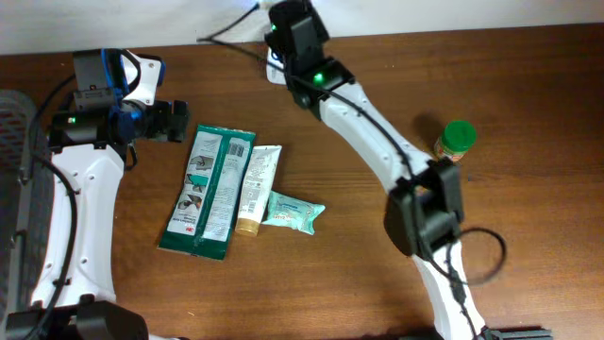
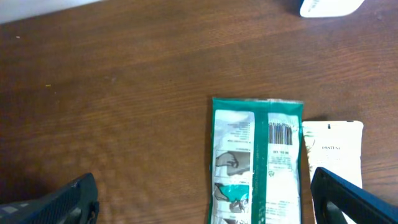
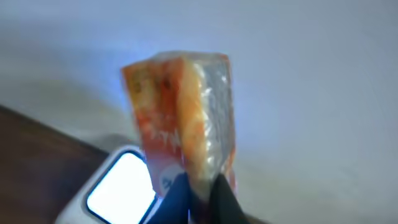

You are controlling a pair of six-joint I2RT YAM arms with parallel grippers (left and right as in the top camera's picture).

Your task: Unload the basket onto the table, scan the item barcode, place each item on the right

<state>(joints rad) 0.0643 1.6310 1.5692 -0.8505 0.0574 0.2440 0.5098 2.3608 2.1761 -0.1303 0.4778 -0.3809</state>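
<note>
Orange and clear plastic, the snack packet (image 3: 183, 118) stands upright in the right wrist view, pinched at its lower edge by the closed right jaws against a pale wall. A white scanner (image 3: 118, 186) with a lit face sits just below and beside it. From overhead the packet itself is hidden under the right arm's wrist (image 1: 300, 42).

Take the green packet (image 1: 209, 192) lying flat mid-tabletop (image 1: 359, 274) as the landmark. The scanner (image 1: 275, 64) lies beyond its far end, near the tabletop's back edge, well apart from it. A white tube (image 1: 257, 189) lies alongside the green packet, touching its long edge on the right arm's side. A small teal pouch (image 1: 294, 211) lies just beyond the tube. A green-lidded jar (image 1: 455, 140) stands well apart on that same side.

The left jaws hang wide open above the tabletop just left of the green packet's far end, gripping nothing. The two dark fingers (image 2: 62, 202) frame the lower corners of the left wrist view. Between them show the green packet (image 2: 257, 158), barcode up, and the tube (image 2: 333, 152).
</note>
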